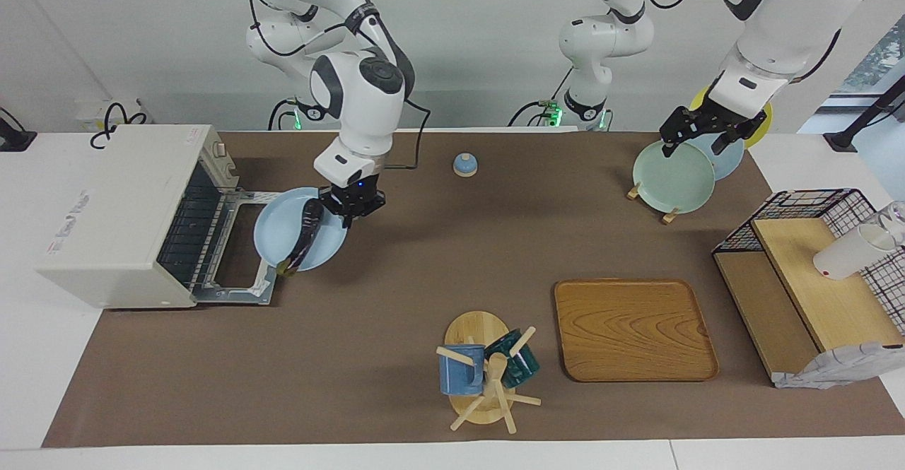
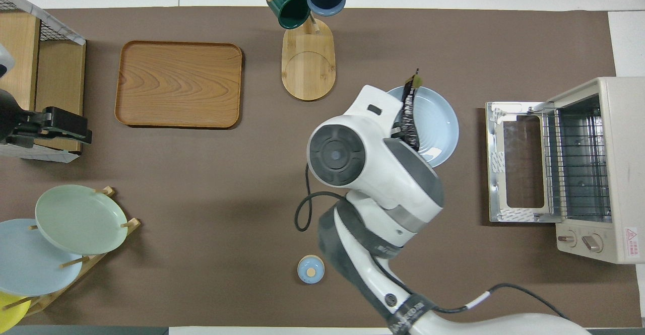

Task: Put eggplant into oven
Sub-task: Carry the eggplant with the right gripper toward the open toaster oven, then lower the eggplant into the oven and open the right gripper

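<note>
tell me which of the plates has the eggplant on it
The light blue plate that the right gripper holds up by its rim beside the open oven. The eggplant lies across it; the green, blue and yellow plates stand bare in the wooden plate rack.

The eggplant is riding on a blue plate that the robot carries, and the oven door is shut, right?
Not quite. The oven door hangs open, as the facing view shows. The rest holds: the right gripper carries the blue plate with the eggplant on it.

The oven (image 1: 120, 215) stands open, its lowered door (image 1: 244, 247) flat on the tabletop (image 1: 368, 329); the wire rack (image 2: 577, 166) inside seems unobstructed, though its depths stay dim.
</note>
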